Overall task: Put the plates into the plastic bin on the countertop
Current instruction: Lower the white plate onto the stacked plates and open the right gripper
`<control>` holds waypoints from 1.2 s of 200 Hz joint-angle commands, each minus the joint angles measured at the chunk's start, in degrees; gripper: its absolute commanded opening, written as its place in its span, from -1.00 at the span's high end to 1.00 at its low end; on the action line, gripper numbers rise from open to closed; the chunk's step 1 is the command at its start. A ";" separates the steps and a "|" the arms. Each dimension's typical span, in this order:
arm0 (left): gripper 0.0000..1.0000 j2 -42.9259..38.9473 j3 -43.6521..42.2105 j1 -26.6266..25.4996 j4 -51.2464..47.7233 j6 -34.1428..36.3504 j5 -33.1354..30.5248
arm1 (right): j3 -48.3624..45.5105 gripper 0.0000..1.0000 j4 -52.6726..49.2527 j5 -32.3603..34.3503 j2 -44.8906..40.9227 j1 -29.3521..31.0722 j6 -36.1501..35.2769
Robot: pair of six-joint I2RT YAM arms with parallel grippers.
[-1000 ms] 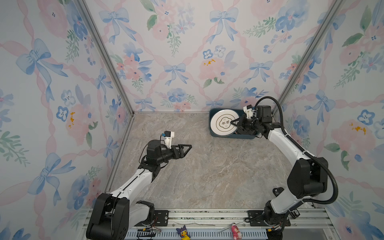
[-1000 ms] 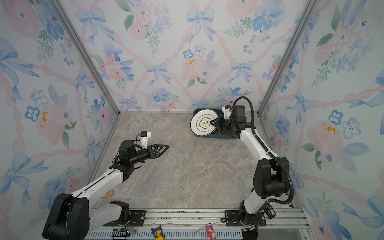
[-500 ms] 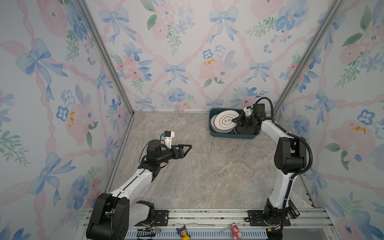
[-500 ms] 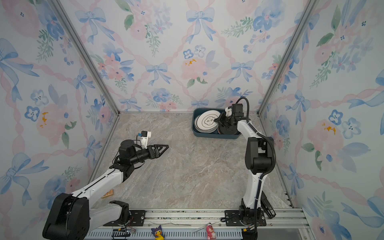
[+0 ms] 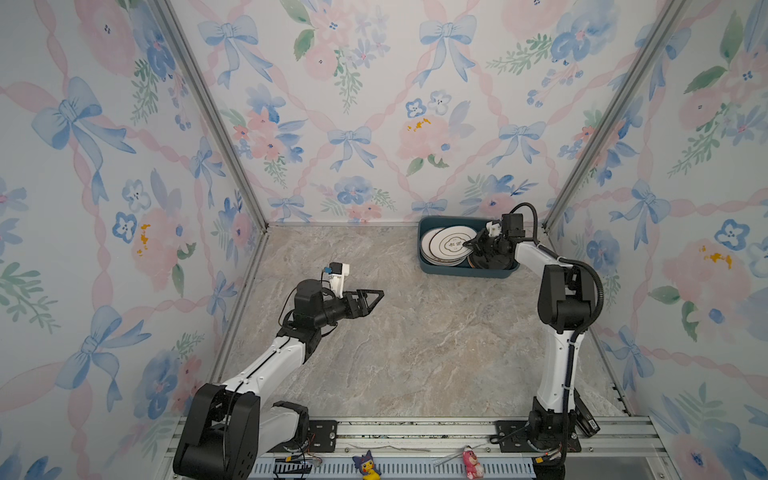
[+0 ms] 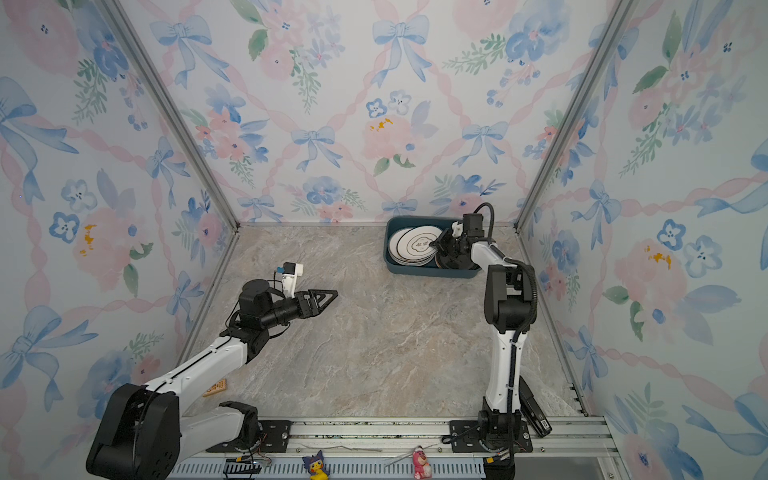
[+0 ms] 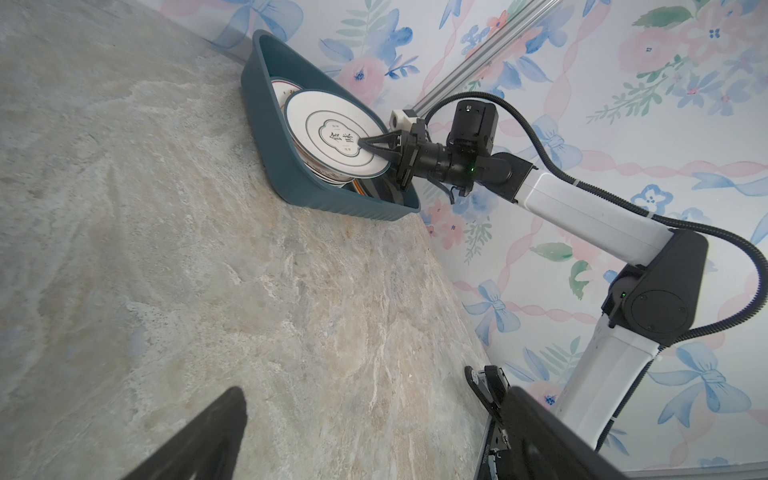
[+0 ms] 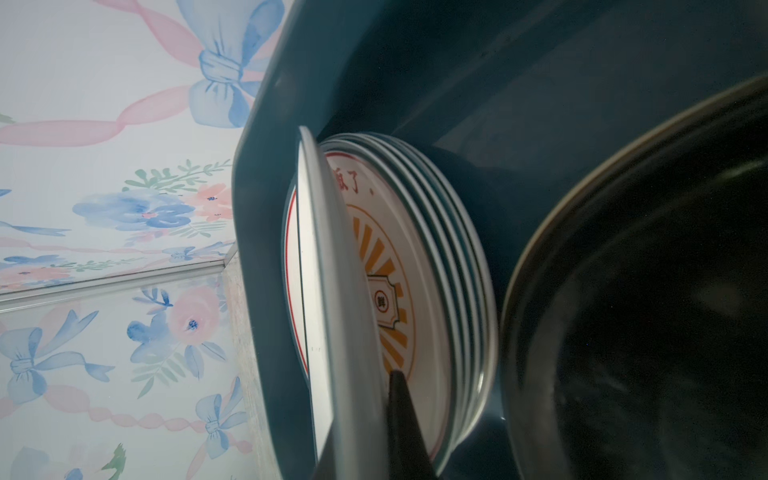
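The right gripper [image 7: 362, 143] has its jaws clamped on the rim of the cloud-emblem plate [image 7: 328, 129], holding it tilted over the stack of white plates [image 8: 386, 266] inside the plastic bin [image 5: 461, 272]. The bin sits at the back of the countertop [image 5: 415, 345], right of centre, and darker plates [image 8: 644, 311] fill its other half. The left gripper [image 5: 376, 296] hovers above bare countertop, jaws wide apart and empty. The held plate looks like glazed ceramic: stiff, fairly heavy, slick and prone to chipping. A rim pinch reaching well inward seems the sound hold, and the plate likely wants lowering flat onto the stack before release
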 commanded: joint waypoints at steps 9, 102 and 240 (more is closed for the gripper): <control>-0.96 0.92 0.14 -0.16 -0.74 1.57 -0.08 | 3.50 1.00 3.09 -1.50 1.69 -0.36 2.17; -0.96 1.91 0.62 -0.08 -0.74 1.65 0.35 | 4.15 0.96 6.29 -2.15 6.17 0.17 6.13; -0.96 2.62 1.40 -0.03 -0.91 1.59 0.30 | 4.03 0.24 3.63 -0.98 6.83 0.19 3.41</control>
